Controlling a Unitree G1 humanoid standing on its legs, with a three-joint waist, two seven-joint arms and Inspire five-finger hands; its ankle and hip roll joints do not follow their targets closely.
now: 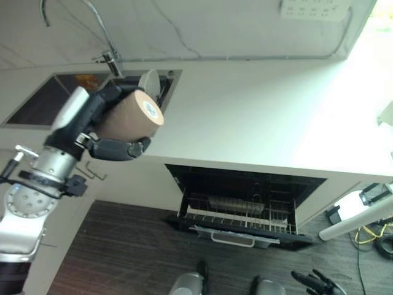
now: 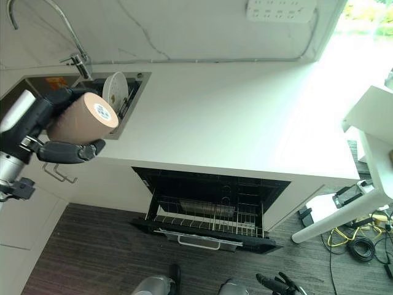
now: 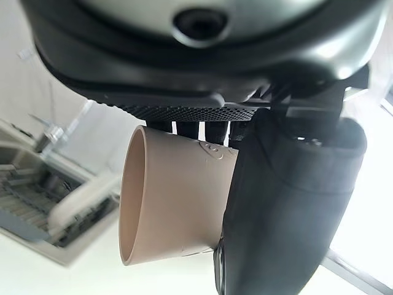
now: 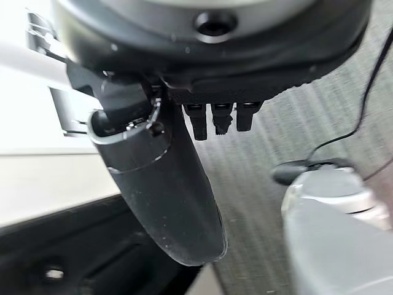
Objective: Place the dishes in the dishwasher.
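Observation:
My left hand [image 1: 113, 147] is shut on a tan cup [image 1: 130, 115], fingers and thumb curled round its side. It holds the cup tipped on its side in the air, over the counter edge beside the sink [image 1: 43, 98]. The wrist view shows the cup [image 3: 172, 196] against my palm with the thumb [image 3: 288, 209] across it. A white plate [image 2: 114, 88] stands on edge in the sink's rack. Below the counter the dishwasher [image 1: 245, 184] is open, its wire rack [image 1: 236, 216] pulled out. My right hand [image 1: 314, 283] hangs low near the floor, fingers relaxed and holding nothing.
A tall faucet [image 1: 110, 58] rises behind the sink. The white counter [image 1: 258, 117] stretches to the right. A white table [image 2: 374, 117] with a slanted leg [image 1: 356, 218] stands right of the dishwasher, with cables [image 2: 353, 243] on the dark floor beneath.

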